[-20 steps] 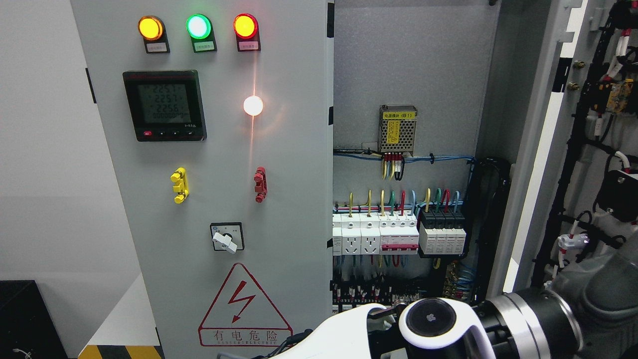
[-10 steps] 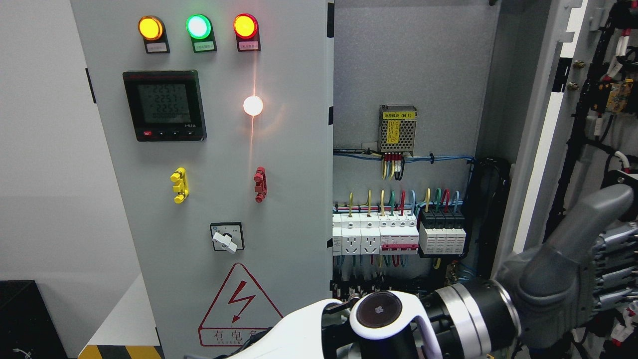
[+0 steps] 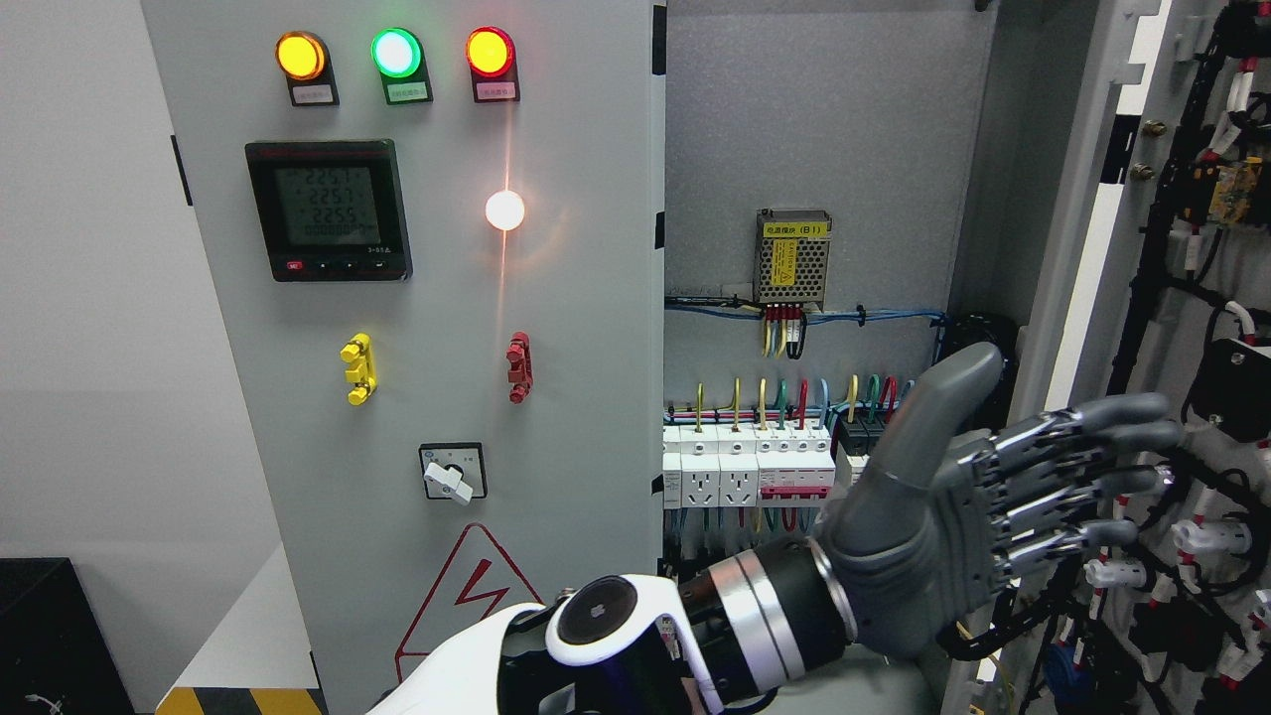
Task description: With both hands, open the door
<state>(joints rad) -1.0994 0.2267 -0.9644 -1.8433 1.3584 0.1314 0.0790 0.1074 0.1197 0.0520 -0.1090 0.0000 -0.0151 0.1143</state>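
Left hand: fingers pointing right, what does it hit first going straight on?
Likely the open right door, at its wiring: the left hand has open fingertips overlapping it. Depth unclear.

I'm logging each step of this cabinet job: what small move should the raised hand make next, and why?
Probably draw the left hand back leftward, away from the right door, which is already open. The hand is open, holds nothing, and its fingers already point at that door's edge. Whether they touch it is unclear.
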